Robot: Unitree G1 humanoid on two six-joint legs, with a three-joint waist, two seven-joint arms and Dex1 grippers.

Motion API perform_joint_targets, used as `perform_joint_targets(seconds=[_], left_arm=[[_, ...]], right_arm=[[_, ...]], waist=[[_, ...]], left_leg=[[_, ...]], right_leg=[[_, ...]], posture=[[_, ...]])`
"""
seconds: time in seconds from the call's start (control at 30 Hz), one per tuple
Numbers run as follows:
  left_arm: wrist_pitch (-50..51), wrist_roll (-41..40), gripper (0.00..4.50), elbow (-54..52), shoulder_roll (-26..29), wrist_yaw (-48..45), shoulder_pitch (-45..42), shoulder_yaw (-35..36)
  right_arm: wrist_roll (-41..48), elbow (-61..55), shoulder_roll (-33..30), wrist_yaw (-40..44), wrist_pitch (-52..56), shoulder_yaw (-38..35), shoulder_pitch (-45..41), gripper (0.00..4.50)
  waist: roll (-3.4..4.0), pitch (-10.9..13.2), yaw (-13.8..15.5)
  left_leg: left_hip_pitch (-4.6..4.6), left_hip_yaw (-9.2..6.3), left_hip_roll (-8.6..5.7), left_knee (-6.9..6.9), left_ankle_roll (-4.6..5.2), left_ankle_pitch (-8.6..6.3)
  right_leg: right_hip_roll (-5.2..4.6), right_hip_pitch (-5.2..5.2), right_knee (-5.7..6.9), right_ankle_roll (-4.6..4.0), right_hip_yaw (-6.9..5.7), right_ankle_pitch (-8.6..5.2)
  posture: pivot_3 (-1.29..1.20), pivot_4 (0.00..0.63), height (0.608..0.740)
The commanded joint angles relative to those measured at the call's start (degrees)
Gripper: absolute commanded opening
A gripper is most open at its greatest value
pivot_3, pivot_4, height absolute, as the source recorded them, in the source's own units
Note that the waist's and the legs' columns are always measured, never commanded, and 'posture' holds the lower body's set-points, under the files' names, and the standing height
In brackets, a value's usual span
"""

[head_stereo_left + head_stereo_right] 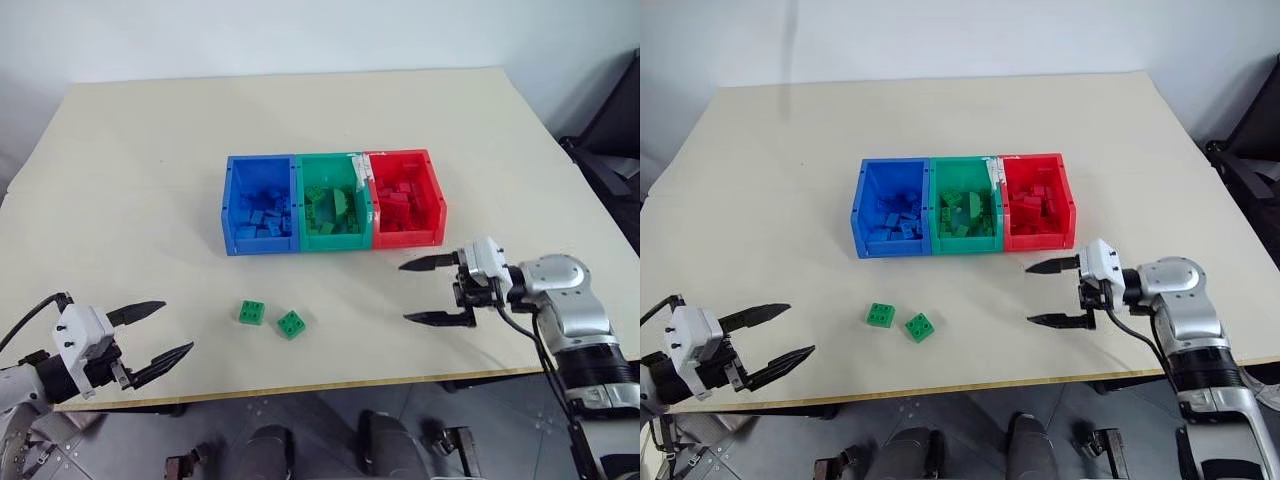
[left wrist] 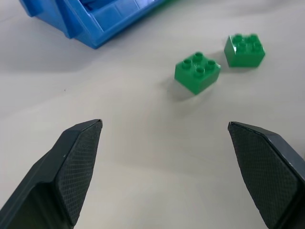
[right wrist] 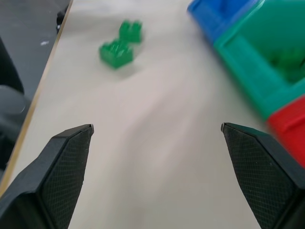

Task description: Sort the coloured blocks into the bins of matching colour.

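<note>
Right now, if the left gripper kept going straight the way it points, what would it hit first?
Probably the nearer green block: it sits ahead between the open left gripper fingers, with bare table before it. Depth is uncertain.

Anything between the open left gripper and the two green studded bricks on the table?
Nothing: left wrist view shows bare table between left gripper and two green studded bricks.
</note>
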Motion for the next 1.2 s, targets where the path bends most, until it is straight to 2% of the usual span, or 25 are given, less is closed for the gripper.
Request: perform_joint_targets(seconds=[0.03,0.13,0.23,0.37,0.53,0.67,0.77,1.03,1.1,1.2], left_arm=[[5.72,-2.86,4.5,-7.93,3.09,-0.46,-5.39,-6.03],[11.94,-2.34,4.5,-12.04,5.04,1.03,-12.39,-13.57],[22.47,-0.11,4.5,-14.78,5.15,5.54,-21.36,-23.67],[34.97,1.82,4.5,-14.84,2.21,11.74,-30.13,-33.54],[40.26,5.87,4.5,-12.75,-2.25,16.87,-34.79,-40.7],[42.84,7.26,4.5,-12.63,-3.62,18.53,-36.13,-42.84],[42.96,7.83,3.96,-12.42,-4.27,19.12,-36.38,-43.14],[39.67,8.05,1.57,-11.44,-5.97,18.05,-37.47,-41.3],[38.38,7.5,1.53,-10.34,-7.03,17.94,-38.86,-39.77],[33.72,8.32,1.53,-5.48,-9.92,18.28,-44.22,-37.69]], right_arm=[[1.88,-4.56,-1.02,1.16,0.36,-1.09,1.7,4.48],[2.66,-7.74,-1.81,0.89,1.94,-1.19,3.81,4.48],[3.67,-12.21,-2.22,-0.46,4.0,-1.34,6.1,4.48],[3.72,-16.09,-2.03,-3.08,4.84,-1.79,8.54,4.48],[3.93,-20.12,-1.84,-6.02,6.14,-2.21,11.1,4.48],[4.15,-22.28,-2.13,-7.94,6.88,-2.79,12.68,4.48],[4.29,-23.3,-2.43,-8.63,6.96,-3.12,13.93,4.5],[4.57,-23.92,-1.7,-11.12,6.65,-4.4,16.48,4.5],[4.82,-24.19,-1.11,-12.87,6.45,-5.2,17.0,4.5],[6.17,-25.86,2.69,-20.54,6.04,-9.27,18.88,4.5]], waist=[[-0.01,0.0,0.21],[0.0,0.0,0.75],[0.01,0.01,1.39],[0.0,0.0,1.48],[0.0,0.01,1.63],[-0.01,0.0,1.9],[-0.01,0.0,2.23],[-0.01,0.0,2.86],[-0.01,0.01,2.86],[-0.04,0.02,3.22]], left_leg=[[0.0,0.0,0.01,0.01,0.0,0.0],[-0.01,-0.06,-0.01,0.04,-0.03,-0.01],[-0.01,-0.05,-0.03,0.04,-0.04,-0.01],[-0.01,-0.03,-0.06,0.05,-0.03,-0.01],[-0.03,-0.02,-0.06,0.11,-0.03,-0.01],[-0.03,-0.03,-0.07,0.14,-0.03,-0.01],[0.0,-0.04,-0.07,0.17,-0.03,0.0],[0.0,-0.04,-0.08,0.18,-0.03,0.0],[0.0,-0.04,-0.08,0.19,-0.03,0.0],[-0.04,-0.13,-0.11,0.22,-0.02,0.02]], right_leg=[[0.0,0.0,0.02,0.0,0.01,0.0],[-0.03,0.0,0.07,0.01,0.01,0.0],[-0.02,0.0,0.07,0.01,0.02,0.0],[0.01,0.0,0.08,0.02,0.02,0.01],[0.03,0.0,0.09,0.02,0.03,0.01],[0.03,0.02,0.07,0.02,0.03,0.01],[0.03,0.07,0.07,0.03,0.03,0.01],[0.03,0.07,0.06,0.03,0.04,0.02],[0.03,0.08,0.07,0.03,0.04,0.02],[0.03,0.09,0.08,0.03,0.0,0.02]], posture=[[0.0,0.15,0.74],[0.0,0.15,0.74],[0.0,0.15,0.74],[0.0,0.15,0.74],[0.0,0.15,0.74],[0.0,0.15,0.74],[0.0,0.15,0.74],[0.0,0.15,0.74],[0.0,0.15,0.74],[0.0,0.15,0.74]])
